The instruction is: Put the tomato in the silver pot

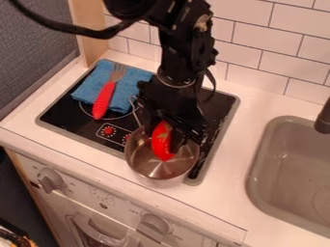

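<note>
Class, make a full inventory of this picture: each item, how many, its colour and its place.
tomato: one, red, between the gripper's fingers, at the pot's opening
pot: one, silver, stove's front edge
fork: one, red handle, on the cloth
cloth: one, blue, stove's back left
stove: one, black, on the counter
counter: one, white, around stove and sink
sink: one, grey, right
faucet: one, dark, right edge
knobs: two, grey, cabinet front
wall tiles: many, white, behind
panel: one, grey, upper left
unclear item: one, dark and orange, lower left corner
arm: one, black, from top edge
gripper: one, black, over the pot
</note>
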{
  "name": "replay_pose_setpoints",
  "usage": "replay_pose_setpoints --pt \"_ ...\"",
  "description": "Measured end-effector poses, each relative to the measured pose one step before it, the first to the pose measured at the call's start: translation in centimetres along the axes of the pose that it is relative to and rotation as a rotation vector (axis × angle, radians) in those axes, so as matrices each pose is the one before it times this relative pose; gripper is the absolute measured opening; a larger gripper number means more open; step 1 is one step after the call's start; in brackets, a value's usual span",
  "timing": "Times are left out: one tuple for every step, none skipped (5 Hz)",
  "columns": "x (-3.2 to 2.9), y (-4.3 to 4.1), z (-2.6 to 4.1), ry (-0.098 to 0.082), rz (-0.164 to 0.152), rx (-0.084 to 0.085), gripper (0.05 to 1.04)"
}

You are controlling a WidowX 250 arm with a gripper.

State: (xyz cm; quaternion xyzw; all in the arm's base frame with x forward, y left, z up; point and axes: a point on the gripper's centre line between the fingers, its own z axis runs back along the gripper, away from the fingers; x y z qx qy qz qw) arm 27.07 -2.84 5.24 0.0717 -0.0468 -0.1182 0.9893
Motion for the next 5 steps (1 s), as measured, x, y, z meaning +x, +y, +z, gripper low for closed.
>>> replay_pose_setpoints --pt "-0.09 1.098 -0.257 0.0077 0.0236 -0.0071 0.952" --pt "-0.466 0.572 0.234 0.0195 0.0006 -0.0082 1.014" --pt "-1.218 2.07 2.122 -0.0191 0.0541 -0.0026 1.008" --pt "-1.29 1.501 0.134 0.0066 0.0463 -0.0166 1.004" --pt "-1.155 1.391 -0.681 0.0202 0.033 -0.0057 1.003"
